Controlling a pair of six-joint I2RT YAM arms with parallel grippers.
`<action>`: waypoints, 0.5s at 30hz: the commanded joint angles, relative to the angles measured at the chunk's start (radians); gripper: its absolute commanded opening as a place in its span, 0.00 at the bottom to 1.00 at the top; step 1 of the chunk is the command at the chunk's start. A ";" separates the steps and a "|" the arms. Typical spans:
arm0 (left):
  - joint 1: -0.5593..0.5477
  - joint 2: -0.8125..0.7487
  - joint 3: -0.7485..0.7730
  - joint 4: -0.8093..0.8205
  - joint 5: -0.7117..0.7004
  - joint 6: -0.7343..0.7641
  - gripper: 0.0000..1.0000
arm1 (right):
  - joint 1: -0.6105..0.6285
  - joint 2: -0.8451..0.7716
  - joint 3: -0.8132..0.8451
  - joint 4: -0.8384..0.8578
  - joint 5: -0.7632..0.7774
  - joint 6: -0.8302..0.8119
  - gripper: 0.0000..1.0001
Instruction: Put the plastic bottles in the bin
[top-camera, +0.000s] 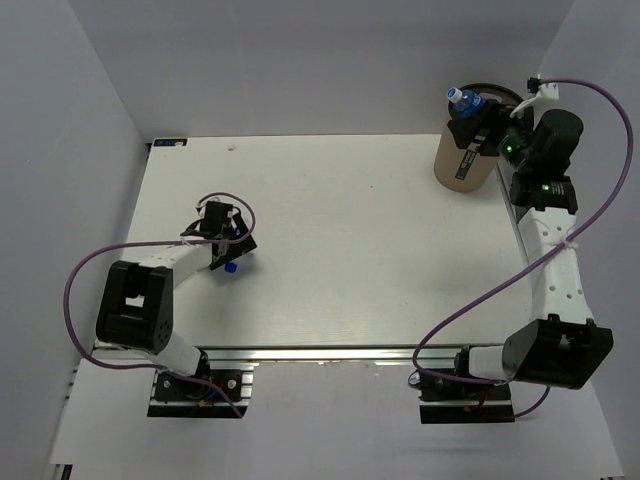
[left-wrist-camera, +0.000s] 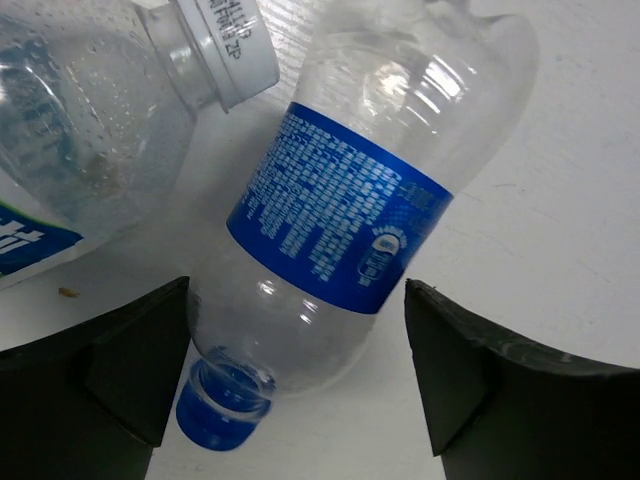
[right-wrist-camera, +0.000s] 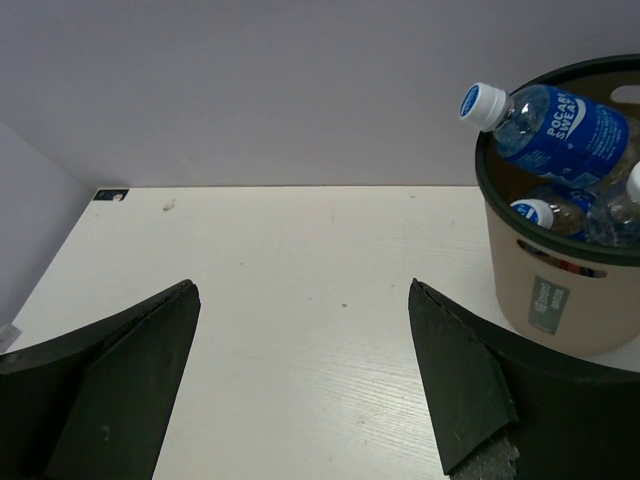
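Observation:
A clear plastic bottle (left-wrist-camera: 340, 210) with a blue label and a blue cap lies on the white table between the fingers of my left gripper (left-wrist-camera: 298, 345). The gripper is open, with one finger on each side of the bottle's shoulder. A second bottle (left-wrist-camera: 90, 130) with a white cap lies just beyond it at the upper left. In the top view my left gripper (top-camera: 226, 248) covers them and only the blue cap (top-camera: 231, 268) shows. The tan bin (right-wrist-camera: 560, 290) holds several bottles, and one (right-wrist-camera: 555, 125) sticks out over the rim. My right gripper (right-wrist-camera: 300, 330) is open and empty beside the bin (top-camera: 462, 160).
The table (top-camera: 360, 240) is boxed in by grey walls at the left, back and right. The bin stands at the far right corner, close to the right wall. Purple cables loop from both arms.

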 joint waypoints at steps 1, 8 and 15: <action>-0.003 0.020 0.038 0.024 -0.010 0.009 0.90 | 0.011 -0.051 -0.028 0.052 -0.051 0.021 0.89; -0.007 0.059 0.052 0.036 0.012 0.021 0.56 | 0.022 -0.142 -0.075 0.031 -0.043 0.001 0.89; -0.046 -0.010 0.088 0.056 0.108 0.076 0.29 | 0.155 -0.185 -0.026 -0.131 -0.028 -0.066 0.89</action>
